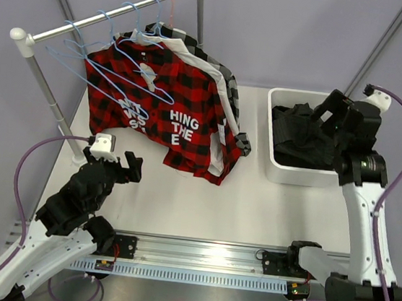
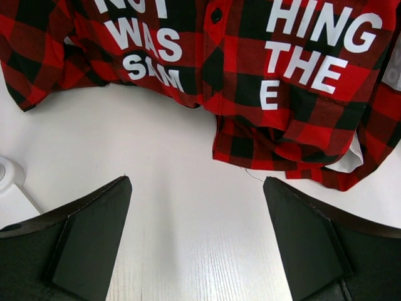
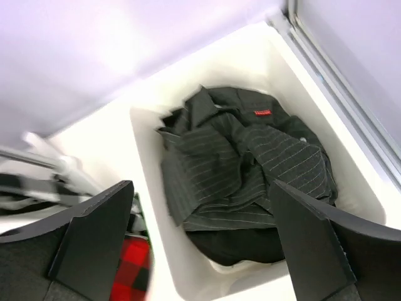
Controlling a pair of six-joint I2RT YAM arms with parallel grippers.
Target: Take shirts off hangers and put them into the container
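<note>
White table [image 1: 252, 207], red shirt [image 1: 183, 112] on rail [image 1: 114, 16], striped shirt [image 3: 250, 169] in container [image 1: 299, 178], left claw [image 2: 195, 182] and right claw [image 3: 200, 185] apart.

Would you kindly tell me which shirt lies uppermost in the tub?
The pinstriped shirt: its thin pale stripes set it apart from the plain black shirt beneath it in the tub.

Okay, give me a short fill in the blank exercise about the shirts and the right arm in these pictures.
1. The pinstriped shirt lies inside the ____.
2. The lettering on the plaid shirt is coloured ____.
3. The right end effector hangs above the pinstriped shirt with its jaws ____.
Missing words: container; white; open.
</note>
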